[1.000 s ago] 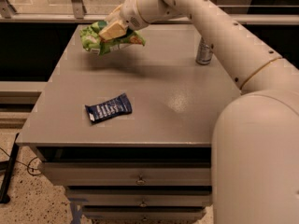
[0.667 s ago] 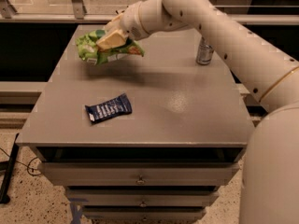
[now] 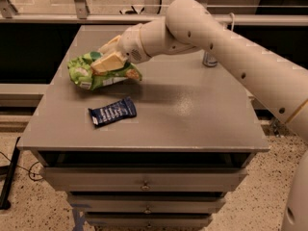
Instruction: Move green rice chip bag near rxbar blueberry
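Observation:
The green rice chip bag [image 3: 91, 74] is crinkly and bright green, held in the air over the left part of the grey table [image 3: 192, 114]. My gripper [image 3: 107, 57] is shut on the bag's upper right side, its cream fingers [image 3: 108, 63] pinching the foil. The rxbar blueberry [image 3: 112, 112], a flat dark navy wrapper with white text, lies on the table just below and slightly right of the bag, a short gap apart. The white arm reaches in from the right.
A silver drink can [image 3: 209, 59] stands at the back right of the table, partly hidden behind the arm. The table has drawers [image 3: 144, 182] below its front edge. A rail and dark shelf run behind the table.
The gripper has carried the green bag from the table's back left forward and down, so it now hangs just above the rxbar. The rxbar and can have not moved.

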`<state>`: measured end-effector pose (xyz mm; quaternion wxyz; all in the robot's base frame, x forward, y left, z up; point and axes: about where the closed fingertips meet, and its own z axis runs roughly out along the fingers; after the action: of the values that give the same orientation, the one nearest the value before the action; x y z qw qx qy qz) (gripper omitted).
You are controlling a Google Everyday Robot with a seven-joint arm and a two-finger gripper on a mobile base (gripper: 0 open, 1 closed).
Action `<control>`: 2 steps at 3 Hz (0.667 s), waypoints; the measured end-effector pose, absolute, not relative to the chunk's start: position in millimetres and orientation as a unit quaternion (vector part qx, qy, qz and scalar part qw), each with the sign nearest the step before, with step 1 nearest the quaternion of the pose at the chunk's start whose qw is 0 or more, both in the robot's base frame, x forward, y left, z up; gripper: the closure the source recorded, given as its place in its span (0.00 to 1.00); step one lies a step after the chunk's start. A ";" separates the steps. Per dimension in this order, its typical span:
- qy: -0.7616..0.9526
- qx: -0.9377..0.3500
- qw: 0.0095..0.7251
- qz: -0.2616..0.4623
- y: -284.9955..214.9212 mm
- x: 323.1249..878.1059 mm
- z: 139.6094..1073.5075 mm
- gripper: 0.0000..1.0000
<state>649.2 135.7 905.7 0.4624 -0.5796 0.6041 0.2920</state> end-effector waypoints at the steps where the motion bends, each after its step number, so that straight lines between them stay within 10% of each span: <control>1: 0.601 -0.594 0.444 0.298 137.7 624.7 911.9 1.00; 2: 0.607 -0.600 0.424 0.302 133.0 606.2 906.2 1.00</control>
<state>606.2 133.0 906.2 0.4238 -0.6004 0.6071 0.3022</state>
